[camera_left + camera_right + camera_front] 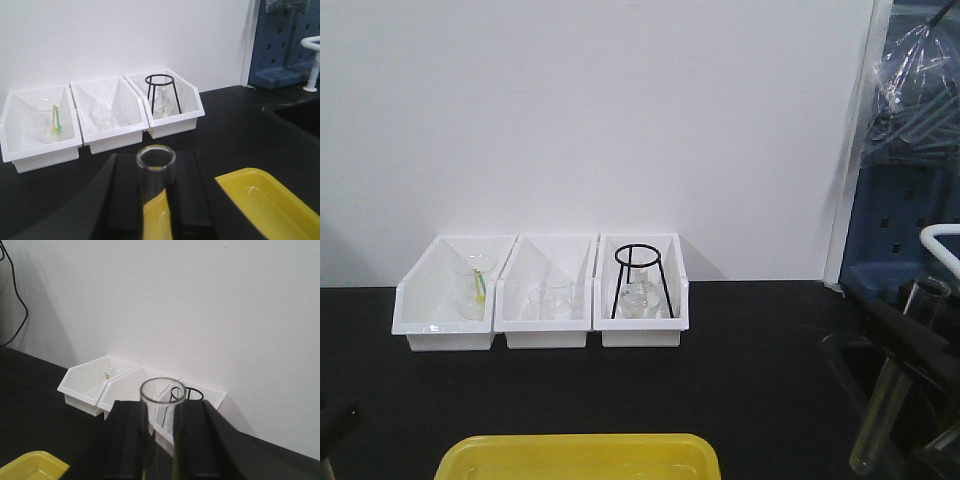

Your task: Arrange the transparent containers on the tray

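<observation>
i hold a tube in each arm. the left gripper [155, 167] has its jaws closed on the left test tube [156, 210], rim up at lower centre of its wrist view, with the yellow tray [265, 200] near at lower right. the right gripper [162, 412] pinches the right test tube [892, 385], which hangs tilted at the right edge of the front view, apart from the tray. my worry: smooth round glass may swivel or slip in the jaws, a low bottom end may clip the raised rim, and the tubes may knock together or roll once laid down.
</observation>
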`<state>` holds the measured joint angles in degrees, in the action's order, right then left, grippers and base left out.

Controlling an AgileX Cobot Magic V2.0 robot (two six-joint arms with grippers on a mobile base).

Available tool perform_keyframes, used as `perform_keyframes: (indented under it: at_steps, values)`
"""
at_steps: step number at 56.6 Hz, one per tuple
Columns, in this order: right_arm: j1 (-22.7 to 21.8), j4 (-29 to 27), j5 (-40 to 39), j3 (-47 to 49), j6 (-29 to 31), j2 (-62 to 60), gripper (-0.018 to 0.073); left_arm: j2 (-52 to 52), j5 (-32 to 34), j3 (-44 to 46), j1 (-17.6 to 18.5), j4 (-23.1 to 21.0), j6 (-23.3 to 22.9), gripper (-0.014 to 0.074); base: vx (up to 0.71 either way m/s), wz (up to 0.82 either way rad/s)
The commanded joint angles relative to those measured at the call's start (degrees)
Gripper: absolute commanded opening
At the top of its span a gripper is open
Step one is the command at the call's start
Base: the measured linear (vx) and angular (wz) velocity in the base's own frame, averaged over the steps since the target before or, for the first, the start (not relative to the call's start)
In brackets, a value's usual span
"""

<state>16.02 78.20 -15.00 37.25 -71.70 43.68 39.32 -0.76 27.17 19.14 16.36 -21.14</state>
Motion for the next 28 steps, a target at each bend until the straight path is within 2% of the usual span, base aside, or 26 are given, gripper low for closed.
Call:
perform_keyframes:
  at_steps: [1,4,12,21,28]
  values:
    - [-0.04,-1.07,-1.06,1.81,-0.03,-0.22,-0.0011,-0.07,4.62,1.6,0.26,-0.4,-0.25,-0.0005,0.0,0.0]
    - [-0.04,-1.18,-1.15,1.81,-0.08,-0.22,-0.0011,-0.07,4.62,1.6,0.26,-0.49,-0.68,-0.0005,0.0,0.0]
    - [-0.04,-1.24,-2.88,1.81,-0.31,-0.22,-0.0011,1.5,2.09,3.46,0.26,-3.9,-6.25,-0.0003,0.0,0.0]
    - [-0.04,-1.24,-3.52,1.81,-0.57,0.23,-0.0011,13.25,-11.26,13.98,0.32,-6.68,-6.06,-0.0003,0.0,0.0]
    - [-0.04,-1.24,-3.41,1.81,-1.82,1.33,-0.0011,26.69,-22.7,24.46,0.32,-11.28,-4.26,-0.0003,0.0,0.0]
